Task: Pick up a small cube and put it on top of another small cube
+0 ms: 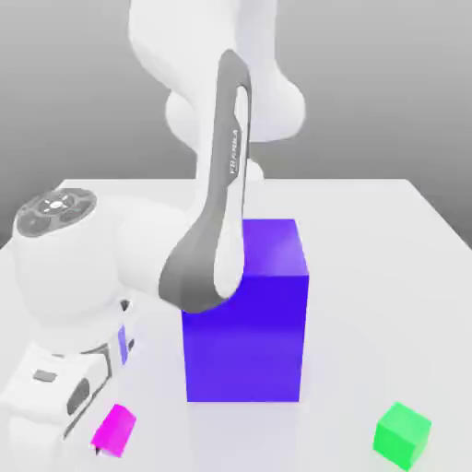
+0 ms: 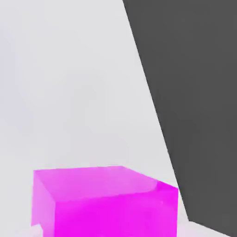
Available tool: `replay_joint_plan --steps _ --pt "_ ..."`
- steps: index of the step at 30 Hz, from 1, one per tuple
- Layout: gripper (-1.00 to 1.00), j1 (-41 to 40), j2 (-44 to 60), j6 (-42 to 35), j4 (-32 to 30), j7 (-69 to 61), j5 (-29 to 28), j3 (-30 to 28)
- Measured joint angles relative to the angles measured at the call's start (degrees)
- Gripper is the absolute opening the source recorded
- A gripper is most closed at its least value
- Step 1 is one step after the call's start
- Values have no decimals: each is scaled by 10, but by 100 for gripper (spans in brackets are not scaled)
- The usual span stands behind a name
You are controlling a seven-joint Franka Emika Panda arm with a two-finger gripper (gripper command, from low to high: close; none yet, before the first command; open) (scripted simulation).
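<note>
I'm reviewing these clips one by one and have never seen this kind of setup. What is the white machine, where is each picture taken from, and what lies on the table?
This is a simulator's render. The white machine is a robot arm standing on a white table. One picture comes from a camera off the arm that sees the whole scene; the other from a camera on the arm's hand, looking closely at the magenta cube. In the exterior view the hand has reached down beside that cube. Also on the table are a big blue-violet block and, toward the exterior view's right, a small green cube. Whether the gripper already grips the magenta cube cannot be told.
</note>
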Motion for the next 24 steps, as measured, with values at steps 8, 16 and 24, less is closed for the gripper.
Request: replay_joint_plan --steps 8,16,24 --pt "-100 102 -48 -15 -21 13 -65 53" --pt "-100 192 -90 -31 -40 15 -115 121" --pt "100 211 -18 43 -42 2 -111 155"
